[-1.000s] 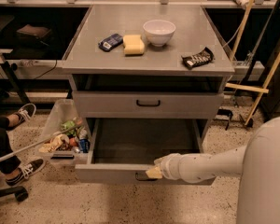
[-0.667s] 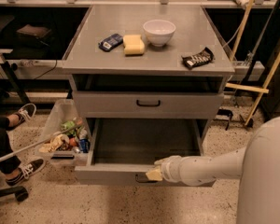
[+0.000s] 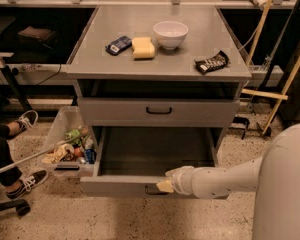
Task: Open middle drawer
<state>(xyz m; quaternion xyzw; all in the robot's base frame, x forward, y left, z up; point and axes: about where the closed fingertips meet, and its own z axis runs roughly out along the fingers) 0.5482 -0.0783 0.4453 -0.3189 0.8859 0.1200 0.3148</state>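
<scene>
Hardly any shift versus a second ago: white arm's gripper (image 3: 166, 185) still parked at small black bar handle (image 3: 152, 189) on the front of wide grey middle drawer (image 3: 115, 186), drawer pulled well out as before. Grip state: cannot tell. Closed grey upper drawer (image 3: 115, 112) directly above. On flat grey cabinet top (image 3: 155, 66): white bowl (image 3: 170, 34), yellow sponge (image 3: 143, 47) just left of it, blue packet (image 3: 119, 45) beside sponge, dark snack bag (image 3: 212, 62) near right edge. Clear plastic bin (image 3: 65, 121) of litter on floor, just left of open drawer.
</scene>
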